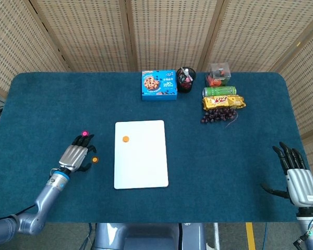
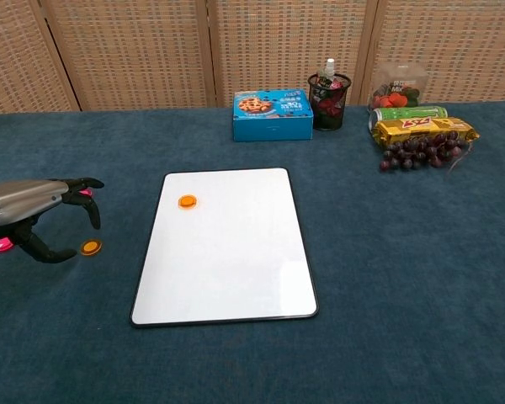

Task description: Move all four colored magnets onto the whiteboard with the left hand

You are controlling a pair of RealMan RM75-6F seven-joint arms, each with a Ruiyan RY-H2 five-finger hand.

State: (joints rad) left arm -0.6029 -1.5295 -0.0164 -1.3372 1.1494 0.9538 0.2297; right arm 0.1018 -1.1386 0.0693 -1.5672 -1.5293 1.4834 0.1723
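While round orange magnet (image 1: 125, 139) dots the glossy whiteboard (image 1: 143, 161), left hand (image 1: 74, 157) seemingly hovers.

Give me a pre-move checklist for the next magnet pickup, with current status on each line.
1. Left hand holds nothing: ok, fingers apart.
2. Left hand near a magnet: ok, the orange magnet on the cloth lies just beside its fingers.
3. Whiteboard has free space: ok, only one orange magnet sits on it.
4. Pink magnets located: ok, one by the fingertips, another partly hidden under the left hand.
5. Right hand out of the way: ok, at the table's near right corner, holding nothing.
6. All four magnets on the board: not ok, three remain off it.
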